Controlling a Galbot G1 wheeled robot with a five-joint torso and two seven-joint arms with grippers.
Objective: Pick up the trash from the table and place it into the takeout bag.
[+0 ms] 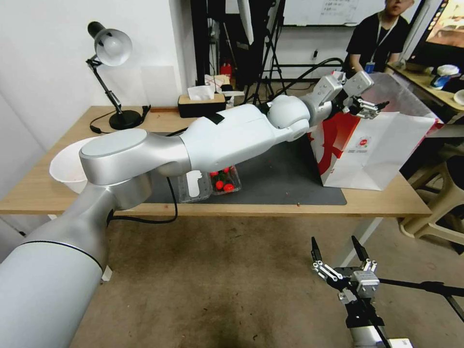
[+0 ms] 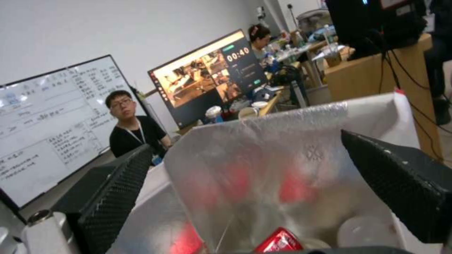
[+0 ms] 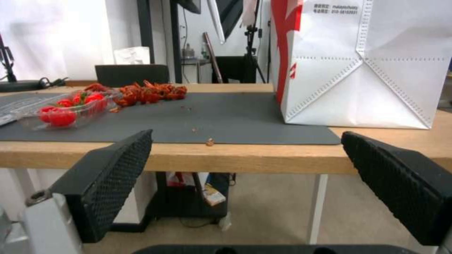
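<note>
White paper with red side panels makes up the takeout bag (image 1: 382, 154), which is standing upright at the table's (image 1: 58, 193) three o'clock end, its base partly on the dark grey mat (image 1: 285, 179). The bag's inner walls are lined with crinkled silver foil, seen from the left wrist view, and a red can (image 2: 279, 241) and a round white lid (image 2: 365, 231) are lying at the bottom. The left gripper (image 1: 369, 107) is being held over the bag's open mouth at its eight o'clock rim, its textured black fingers (image 2: 115, 197) spread wide with nothing between them. The right gripper (image 1: 338, 251) is being held low in front of the table, below its edge at about five o'clock, its fingers also spread apart and empty. On the mat, a clear plastic box of red tomatoes (image 3: 70, 109) is sitting toward nine o'clock of the bag, with a heap of reddish scraps (image 3: 150, 92) just behind it. The tabletop is light wood on white legs.
</note>
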